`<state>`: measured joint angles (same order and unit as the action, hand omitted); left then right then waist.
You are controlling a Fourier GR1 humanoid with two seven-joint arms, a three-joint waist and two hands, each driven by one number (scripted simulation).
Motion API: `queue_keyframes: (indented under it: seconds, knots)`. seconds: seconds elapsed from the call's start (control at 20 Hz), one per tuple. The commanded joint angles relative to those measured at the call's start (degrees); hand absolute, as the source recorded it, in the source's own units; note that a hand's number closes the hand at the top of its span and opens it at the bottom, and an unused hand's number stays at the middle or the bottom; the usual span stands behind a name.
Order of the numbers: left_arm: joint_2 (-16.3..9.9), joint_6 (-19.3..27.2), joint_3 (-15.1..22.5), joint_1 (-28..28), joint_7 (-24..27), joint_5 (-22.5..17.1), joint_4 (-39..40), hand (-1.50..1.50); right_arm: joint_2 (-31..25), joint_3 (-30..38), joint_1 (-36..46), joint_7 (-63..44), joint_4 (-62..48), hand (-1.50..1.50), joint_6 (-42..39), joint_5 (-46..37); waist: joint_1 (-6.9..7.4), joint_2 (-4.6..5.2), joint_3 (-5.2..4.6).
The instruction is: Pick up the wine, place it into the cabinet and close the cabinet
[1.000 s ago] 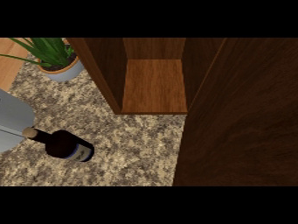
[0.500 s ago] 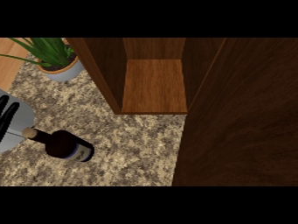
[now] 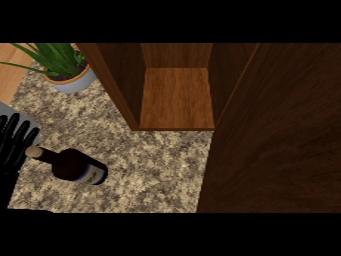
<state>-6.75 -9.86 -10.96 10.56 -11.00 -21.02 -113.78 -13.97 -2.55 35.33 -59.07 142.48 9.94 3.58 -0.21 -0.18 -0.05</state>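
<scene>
1. Black left hand (image 3: 7,147) is sitting at the view's left edge, fingers straight and apart, gripping nothing.
2. Wine bottle (image 3: 73,166) is standing upright on the granite counter (image 3: 154,165) just right of the fingertips.
3. Cabinet (image 3: 177,97) is standing open, up-right of the hand, shelf bare.
4. Pick, place and close are all pending; right hand isn't showing.

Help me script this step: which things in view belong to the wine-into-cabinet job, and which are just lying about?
Job:
- dark glass wine bottle, standing upright on the counter
- open brown wooden cabinet
- black left hand, fingers straight, beside the bottle's neck

Lying about:
- green potted plant in a grey pot
- speckled granite counter
</scene>
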Motion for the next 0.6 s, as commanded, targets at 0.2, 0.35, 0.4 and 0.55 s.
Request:
queue_keyframes:
  seconds: [0.2, 0.35, 0.4, 0.55]
  knots:
    - [1.0, -3.9, -0.4, 1.3, 6.8, 2.2, 6.8, -1.50, 1.4, -0.2, -6.4, 1.3, 6.0, -1.50, -1.1, 3.0, 0.16, 0.10, 0.05]
    - [2.4, -4.8, -0.1, -0.8, 13.4, 5.5, 15.4, -1.50, 0.0, 3.5, -0.5, -2.3, 2.8, -1.50, 0.3, 5.7, -0.04, 0.11, 0.02]
    - [2.2, -6.3, -0.3, -0.9, 15.3, 5.7, 19.6, -1.50, 0.5, -1.6, -3.4, -3.9, 7.8, -1.50, 0.7, 1.3, -0.38, 0.05, -0.01]
    - [-0.8, -8.1, -3.1, -1.7, 15.0, 4.1, 22.0, -1.50, -0.4, 0.6, -2.7, -5.9, 9.5, -1.50, 0.6, 4.3, -0.39, 0.00, 0.01]
